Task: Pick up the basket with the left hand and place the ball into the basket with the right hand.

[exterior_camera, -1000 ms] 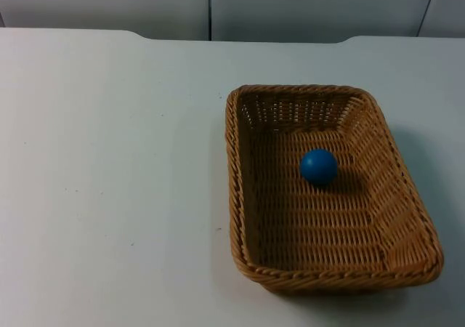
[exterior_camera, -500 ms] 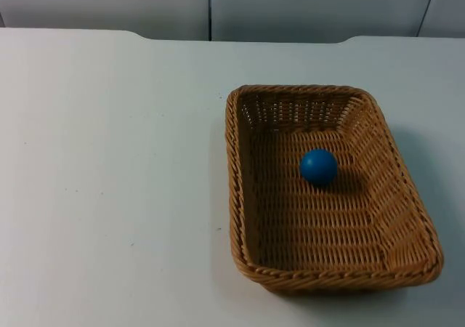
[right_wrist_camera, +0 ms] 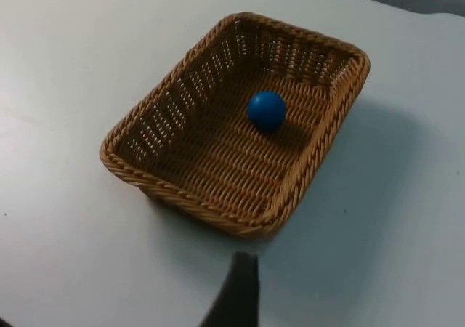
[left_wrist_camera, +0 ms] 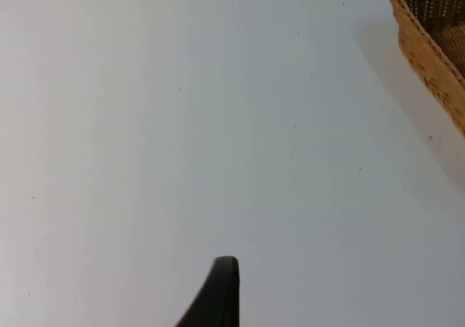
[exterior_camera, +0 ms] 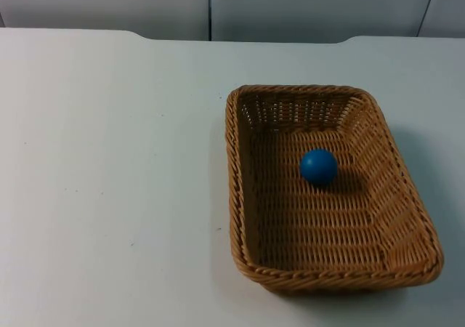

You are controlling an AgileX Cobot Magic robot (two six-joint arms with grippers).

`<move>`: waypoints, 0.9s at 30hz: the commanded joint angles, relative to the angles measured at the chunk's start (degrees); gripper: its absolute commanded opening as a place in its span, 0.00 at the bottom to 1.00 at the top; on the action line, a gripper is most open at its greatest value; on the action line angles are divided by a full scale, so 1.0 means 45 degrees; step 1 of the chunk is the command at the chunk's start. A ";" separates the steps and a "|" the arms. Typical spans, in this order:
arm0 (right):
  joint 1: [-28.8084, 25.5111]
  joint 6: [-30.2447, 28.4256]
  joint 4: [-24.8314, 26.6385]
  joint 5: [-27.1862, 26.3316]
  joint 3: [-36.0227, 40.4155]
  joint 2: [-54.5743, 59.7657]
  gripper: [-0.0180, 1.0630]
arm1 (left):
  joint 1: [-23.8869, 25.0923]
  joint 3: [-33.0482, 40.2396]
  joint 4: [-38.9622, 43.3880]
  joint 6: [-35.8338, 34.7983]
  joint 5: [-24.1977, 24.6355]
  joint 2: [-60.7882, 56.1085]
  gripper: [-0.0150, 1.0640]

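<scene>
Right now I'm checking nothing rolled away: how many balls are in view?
1. The blue ball lies inside the wicker basket, on its woven floor toward the far end; nothing could hide another.

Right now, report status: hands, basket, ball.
Left hand over bare table, beside basket. Right hand short of basket's near end, holding nothing. Ball already in basket, basket on table. Nothing in the way.

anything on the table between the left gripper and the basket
Nothing visible. In the left wrist view only bare white table lies between the left gripper's fingertip and the basket rim. The blue ball already sits inside the basket.
</scene>
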 commanded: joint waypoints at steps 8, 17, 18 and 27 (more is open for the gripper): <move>0.0045 -0.0068 -0.0082 -0.0453 0.0185 -0.0045 0.74 | 0.0024 0.0021 0.0068 -0.0093 -0.0066 -0.0055 0.82; 0.0045 -0.0069 -0.0082 -0.0453 0.0185 -0.0045 0.85 | 0.0024 0.0021 0.0068 -0.0093 -0.0066 -0.0055 0.82; 0.0045 -0.0069 -0.0082 -0.0453 0.0185 -0.0045 0.89 | 0.0024 0.0021 0.0068 -0.0093 -0.0066 -0.0055 0.82; 0.0045 -0.0069 -0.0082 -0.0453 0.0185 -0.0045 0.99 | 0.0024 0.0051 0.0065 -0.0093 -0.0216 -0.0055 0.95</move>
